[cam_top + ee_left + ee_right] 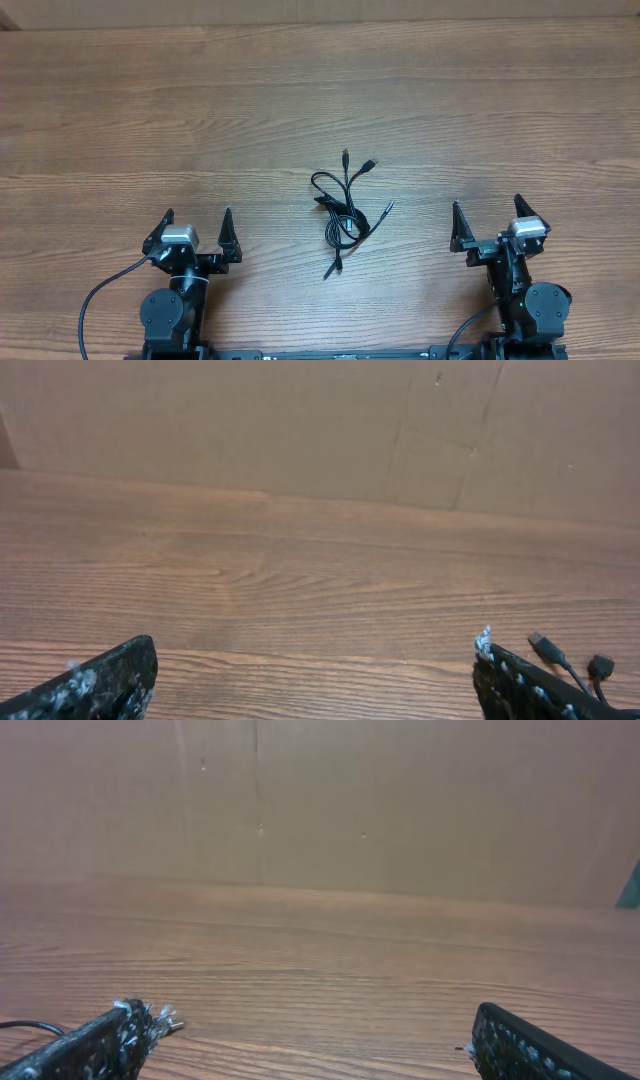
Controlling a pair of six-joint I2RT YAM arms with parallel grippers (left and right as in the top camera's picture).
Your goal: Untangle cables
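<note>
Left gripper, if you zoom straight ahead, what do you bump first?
Probably nothing nearby: the left gripper points across bare table, and the way looks free until the brown wall at the back. The cables lie off to its right.

1. counter (320, 80): mid-brown wood, with darker grain streaks running from the left edge to the right edge.
2. cables (343, 205): black, near the counter's middle.
3. left tool (198, 214) and right tool (486, 203): black, each with a pale grey block (180, 236) on top.
4. fingers (110, 678): black, flecked with white specks in the wrist views.
5. wall (400, 800) beyond the far edge: plain dull tan-brown.
6. patch (632, 888) at that wall's right side: teal.
</note>
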